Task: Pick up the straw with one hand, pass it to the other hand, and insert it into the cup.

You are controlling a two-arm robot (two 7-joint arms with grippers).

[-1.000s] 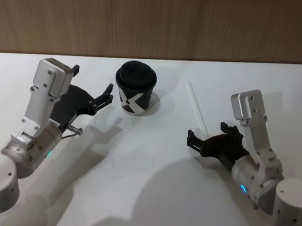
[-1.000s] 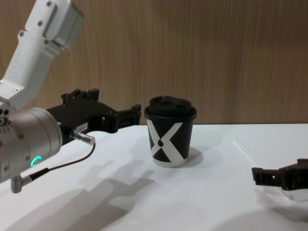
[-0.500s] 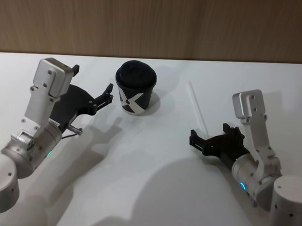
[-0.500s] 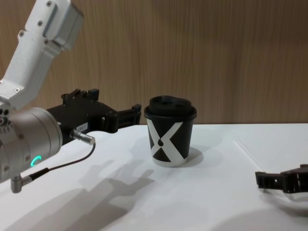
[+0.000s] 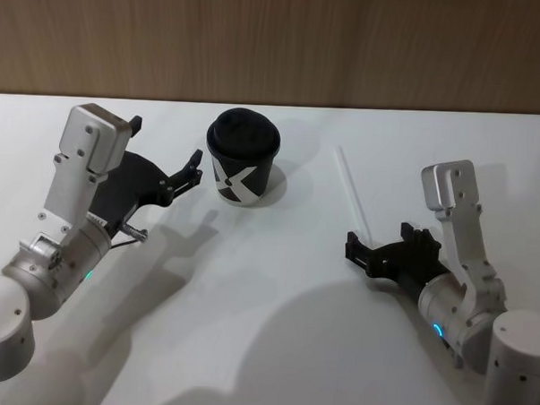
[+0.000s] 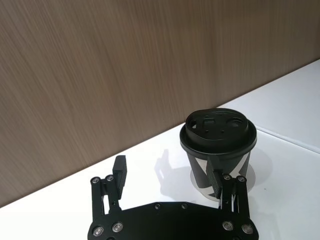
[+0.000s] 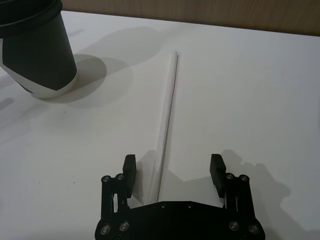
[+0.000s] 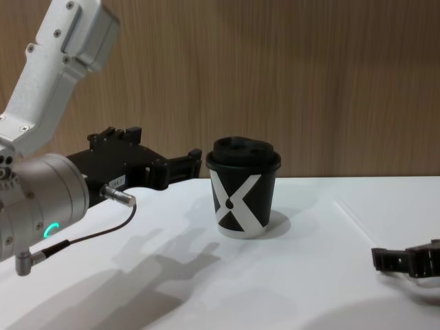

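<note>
**Both my grippers open, straw flat on the table**

My left gripper [image 6: 173, 169] hangs over the table [image 5: 273, 337] on the left side, w/ its 2 fingers spread wide and nothing btw. them. It points toward the cup [image 5: 242, 161]. In the head view a small gap separates the nearer fingertip from the cup's lid. In the chest view this tip sits at approx. the lid's height. A green ring [image 8: 49, 230] glows on the silver wrist, and a thin dark cable [image 8: 82, 240] loops under it.

The cup stands upright toward the back of the table, near the middle. Its domed lid is on and the white X mark faces me.

To the right of the cup, and apart from it, the straw [image 7: 169, 105] lies flat and straight on the table. Its far end points to the wood wall [image 5: 277, 41] and its near end points to my right side. Nothing grips it.

My right gripper [image 7: 173, 162] is low over the table at the straw's near end. Its 2 fingers are wide open, 1 on each side of the straw. In the right wrist view the straw passes btw. them, closer to 1 finger than to the other. I cannot tell if this gripper touches the straw or the table.
</note>
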